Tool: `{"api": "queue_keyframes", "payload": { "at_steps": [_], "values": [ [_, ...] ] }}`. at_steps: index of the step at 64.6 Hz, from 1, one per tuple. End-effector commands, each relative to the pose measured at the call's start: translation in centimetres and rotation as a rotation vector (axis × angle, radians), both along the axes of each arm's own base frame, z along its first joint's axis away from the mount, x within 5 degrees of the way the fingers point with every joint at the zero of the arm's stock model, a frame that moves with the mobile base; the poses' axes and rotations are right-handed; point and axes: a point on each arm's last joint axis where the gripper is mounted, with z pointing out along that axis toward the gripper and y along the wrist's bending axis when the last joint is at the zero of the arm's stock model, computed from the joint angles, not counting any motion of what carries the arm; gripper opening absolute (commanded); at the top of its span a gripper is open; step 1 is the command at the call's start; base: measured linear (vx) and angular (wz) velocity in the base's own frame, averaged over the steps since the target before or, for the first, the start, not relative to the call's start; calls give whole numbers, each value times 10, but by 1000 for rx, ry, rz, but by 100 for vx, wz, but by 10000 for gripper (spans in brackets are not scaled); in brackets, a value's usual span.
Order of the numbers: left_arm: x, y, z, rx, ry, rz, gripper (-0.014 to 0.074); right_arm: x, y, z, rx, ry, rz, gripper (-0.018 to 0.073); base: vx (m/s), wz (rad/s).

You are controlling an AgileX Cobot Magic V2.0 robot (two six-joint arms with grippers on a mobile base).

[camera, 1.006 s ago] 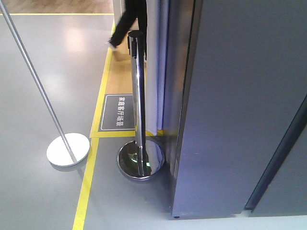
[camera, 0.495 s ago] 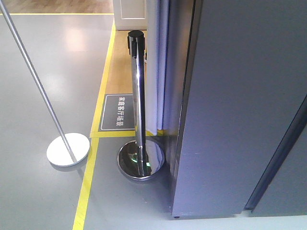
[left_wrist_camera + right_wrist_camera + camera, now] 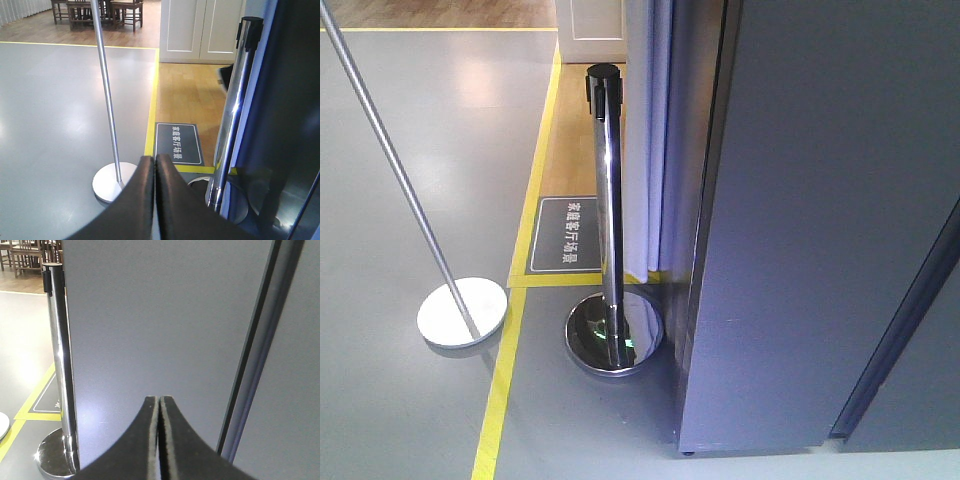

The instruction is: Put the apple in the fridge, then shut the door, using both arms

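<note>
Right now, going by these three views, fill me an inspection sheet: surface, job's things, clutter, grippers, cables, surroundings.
Surface: glossy grey floor with yellow line.
Job's things: tall dark grey fridge panel; no apple seen; door state cannot be told.
Clutter: chrome stanchion post; thin silver pole on white round base; dark floor sign.
Grippers: left gripper shut, empty; right gripper shut, empty, facing the panel.
Cables: nothing seen.
Surroundings: wooden chairs, white cabinet doors.

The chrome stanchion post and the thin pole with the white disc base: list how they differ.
The chrome stanchion post is thick, mirror-bright and black-capped; the thin pole is slim and matte grey, its top out of frame. The post stands upright on a domed chrome base beside the grey panel; the pole appears to lean on a flat white disc. Both stand on the grey floor.
</note>
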Motion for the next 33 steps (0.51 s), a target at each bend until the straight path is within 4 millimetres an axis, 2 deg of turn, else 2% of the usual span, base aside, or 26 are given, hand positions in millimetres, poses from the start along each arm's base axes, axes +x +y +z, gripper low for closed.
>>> {"api": "queue_keyframes", "payload": {
  "at_steps": [1, 33],
  "values": [
    [1, -2, 0, -6, -68, -18, -6, 0, -1, 4, -1, -70, -13, -8, 0, 0],
    [1, -2, 0, -6, -68, -18, -6, 0, -1, 4, -1, -70, -13, -8, 0, 0]
  ]
}}
